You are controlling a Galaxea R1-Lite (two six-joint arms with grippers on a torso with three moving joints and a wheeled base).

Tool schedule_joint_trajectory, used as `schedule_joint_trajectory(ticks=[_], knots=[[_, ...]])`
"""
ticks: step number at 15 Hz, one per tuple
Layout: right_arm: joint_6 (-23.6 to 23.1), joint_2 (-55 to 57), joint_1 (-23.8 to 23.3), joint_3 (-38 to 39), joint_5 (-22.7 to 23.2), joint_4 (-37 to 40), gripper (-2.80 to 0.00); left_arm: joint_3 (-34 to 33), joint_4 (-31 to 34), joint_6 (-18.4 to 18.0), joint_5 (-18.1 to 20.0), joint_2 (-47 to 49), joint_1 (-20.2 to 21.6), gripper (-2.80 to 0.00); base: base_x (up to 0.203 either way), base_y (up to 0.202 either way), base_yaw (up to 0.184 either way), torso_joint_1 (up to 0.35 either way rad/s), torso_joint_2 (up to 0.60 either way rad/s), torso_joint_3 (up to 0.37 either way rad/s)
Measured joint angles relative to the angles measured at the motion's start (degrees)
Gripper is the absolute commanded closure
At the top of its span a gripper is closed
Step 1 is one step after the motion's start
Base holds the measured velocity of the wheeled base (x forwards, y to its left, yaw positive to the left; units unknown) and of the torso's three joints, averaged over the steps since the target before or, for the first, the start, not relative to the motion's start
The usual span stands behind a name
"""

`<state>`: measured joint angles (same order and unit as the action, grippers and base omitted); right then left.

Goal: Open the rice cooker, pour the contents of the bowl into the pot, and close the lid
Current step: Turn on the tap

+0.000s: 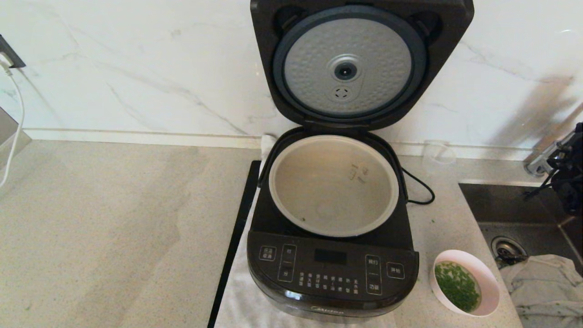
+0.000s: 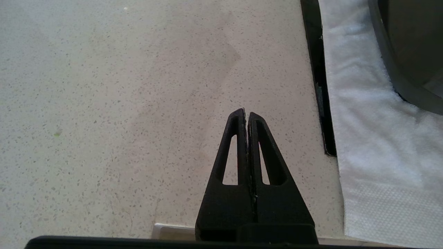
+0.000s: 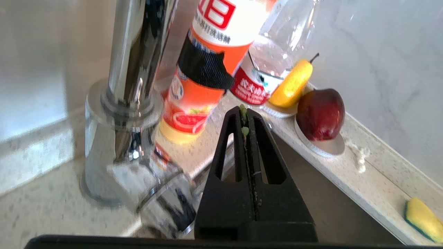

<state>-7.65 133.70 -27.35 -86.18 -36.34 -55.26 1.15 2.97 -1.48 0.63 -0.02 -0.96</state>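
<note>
The black rice cooker (image 1: 332, 269) stands open in the middle of the counter. Its lid (image 1: 360, 64) is tipped up against the wall, dimpled silver disc showing. The beige pot (image 1: 334, 184) inside looks bare except for a speck near its rim. The pink bowl (image 1: 488, 280) sits right of the cooker's front, with chopped green contents (image 1: 457, 286) in liquid. My right gripper (image 3: 245, 112) is shut over the sink beside the faucet, small green bits stuck between its tips; it shows at the far right (image 1: 569, 173). My left gripper (image 2: 246, 114) is shut above bare counter left of the cooker.
A white cloth (image 1: 239, 296) lies under the cooker beside a black strip (image 1: 237, 237). A clear cup (image 1: 438, 157) stands right of the cooker. The sink (image 1: 524, 214) holds a crumpled rag (image 1: 542, 282). Faucet (image 3: 128, 69), orange bottle (image 3: 204, 65), apple (image 3: 320, 114) and sponge (image 3: 424, 219) line the sink.
</note>
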Motion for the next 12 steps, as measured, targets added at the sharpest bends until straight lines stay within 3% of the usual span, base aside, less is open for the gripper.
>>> schedule_joint_trajectory(ticks=[12], knots=[[-0.1,4.9,-0.1,-10.5,-0.5,5.1,0.00,0.0,0.0,0.0,0.0,0.0,0.0,0.00,0.000,0.000,0.000,0.000,0.00,0.000]])
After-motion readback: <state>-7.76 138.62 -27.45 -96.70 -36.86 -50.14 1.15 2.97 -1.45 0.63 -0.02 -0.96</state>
